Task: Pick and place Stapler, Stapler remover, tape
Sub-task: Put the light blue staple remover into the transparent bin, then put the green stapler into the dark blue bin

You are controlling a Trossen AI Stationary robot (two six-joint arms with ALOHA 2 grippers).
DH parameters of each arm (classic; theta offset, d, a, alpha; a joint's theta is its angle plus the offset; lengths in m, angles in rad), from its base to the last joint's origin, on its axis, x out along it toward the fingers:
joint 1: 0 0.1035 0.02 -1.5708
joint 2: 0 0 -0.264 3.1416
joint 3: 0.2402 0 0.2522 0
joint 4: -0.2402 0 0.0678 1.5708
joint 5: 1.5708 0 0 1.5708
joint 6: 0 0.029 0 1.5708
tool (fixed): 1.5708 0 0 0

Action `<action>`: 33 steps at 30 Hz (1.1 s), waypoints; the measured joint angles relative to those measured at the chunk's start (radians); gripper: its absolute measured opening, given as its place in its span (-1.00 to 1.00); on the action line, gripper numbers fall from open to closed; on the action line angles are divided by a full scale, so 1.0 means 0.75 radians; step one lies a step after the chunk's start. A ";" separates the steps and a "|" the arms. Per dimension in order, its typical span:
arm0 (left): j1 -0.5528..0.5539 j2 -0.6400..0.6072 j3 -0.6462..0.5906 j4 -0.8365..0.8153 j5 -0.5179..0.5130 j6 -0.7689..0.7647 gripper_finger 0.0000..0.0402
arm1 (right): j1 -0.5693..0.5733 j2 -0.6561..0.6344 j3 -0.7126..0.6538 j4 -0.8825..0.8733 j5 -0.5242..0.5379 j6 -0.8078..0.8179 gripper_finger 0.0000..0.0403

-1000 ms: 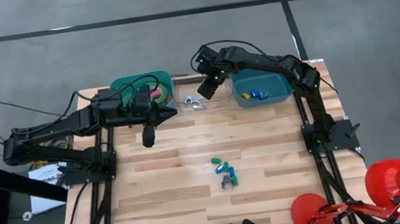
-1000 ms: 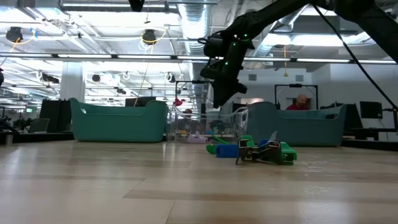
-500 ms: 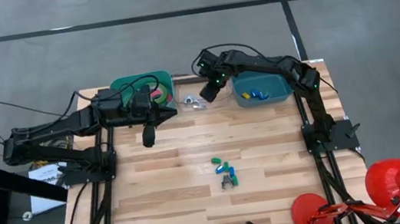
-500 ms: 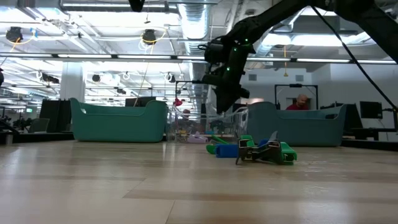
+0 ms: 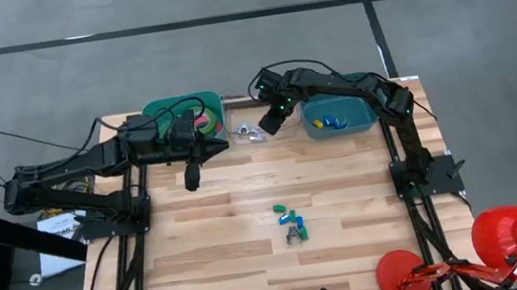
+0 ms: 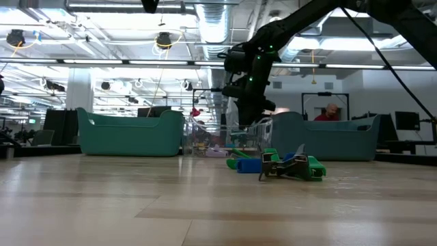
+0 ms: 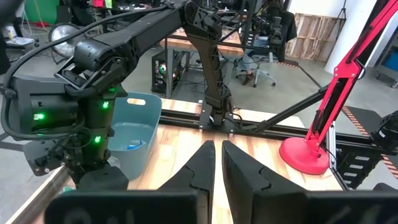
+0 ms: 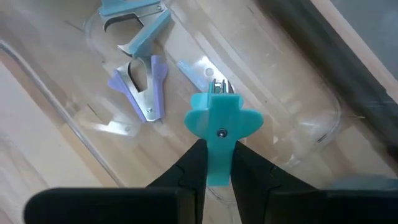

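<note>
Small green and blue staplers (image 5: 292, 222) clustered mid-desk, left end effector (image 5: 192, 179) closed and empty near the far-left green bin (image 5: 166, 110) holding tape rolls (image 5: 204, 125), right end effector (image 8: 217, 163) clamping a teal staple remover (image 8: 219, 127) over the clear tray (image 8: 298, 134) at the desk's far edge, lavender (image 8: 144, 87) and blue removers (image 8: 134, 22) inside.

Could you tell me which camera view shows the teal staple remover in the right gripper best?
The right wrist view: the teal staple remover is near its centre, pinched in the right gripper over the clear tray. The other views show only the arm.
</note>
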 joint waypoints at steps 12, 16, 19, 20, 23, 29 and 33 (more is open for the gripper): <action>0.000 0.000 0.000 0.000 0.000 0.000 -0.89 | 0.001 0.000 0.000 0.001 0.000 -0.001 -0.59; 0.000 0.000 0.000 0.000 0.000 0.000 -0.89 | 0.001 -0.003 0.000 0.003 0.000 -0.001 -0.55; 0.000 0.000 0.000 0.000 0.000 0.000 -0.89 | 0.001 -0.028 -0.001 0.003 0.000 -0.001 -0.53; 0.000 0.000 0.000 0.000 0.000 0.000 -0.89 | 0.003 -0.044 -0.001 0.003 0.000 -0.001 -0.53; 0.000 0.000 0.000 0.000 0.000 0.000 -0.89 | 0.011 -0.097 -0.001 0.003 0.000 -0.008 -0.51; 0.000 0.000 0.000 0.000 0.000 0.000 -0.89 | 0.058 -0.236 0.000 -0.011 -0.001 -0.062 -0.49; 0.000 0.000 0.000 0.000 0.000 0.000 -0.89 | 0.118 -0.307 0.000 -0.032 0.000 -0.107 -0.49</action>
